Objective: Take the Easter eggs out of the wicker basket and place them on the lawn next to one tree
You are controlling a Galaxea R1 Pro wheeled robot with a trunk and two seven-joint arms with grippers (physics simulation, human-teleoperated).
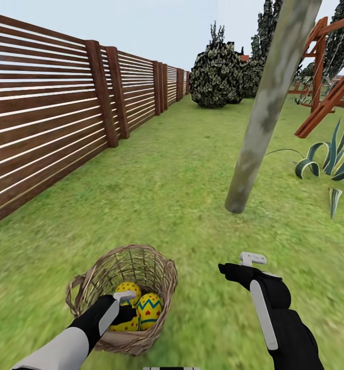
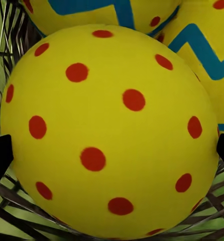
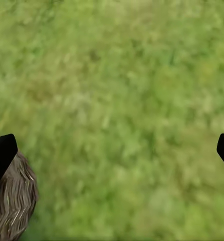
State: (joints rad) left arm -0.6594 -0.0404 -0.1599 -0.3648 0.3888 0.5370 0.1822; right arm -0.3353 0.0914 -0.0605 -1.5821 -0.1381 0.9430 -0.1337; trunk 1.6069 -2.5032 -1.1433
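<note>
Currently: left gripper (image 2: 112,153) inside round brown wicker basket (image 1: 159,272), fingers apart, flanking 1 yellow red-dotted Easter egg (image 2: 109,130); 2 more beyond fingertips. Right gripper (image 3: 112,150) spread over green lawn (image 3: 122,100). Risk: smooth egg squirting free on closure; basket tipping.

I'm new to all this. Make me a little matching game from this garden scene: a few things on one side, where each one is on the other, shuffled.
Things:
1. eggs
2. left gripper
3. right gripper
4. tree

Places:
A. over bare lawn, beside the basket
B. rising from the grass beyond the basket
C. lying in the basket
D. down in the basket, fingers either side of an egg

Pairs: 1-C, 2-D, 3-A, 4-B
</note>
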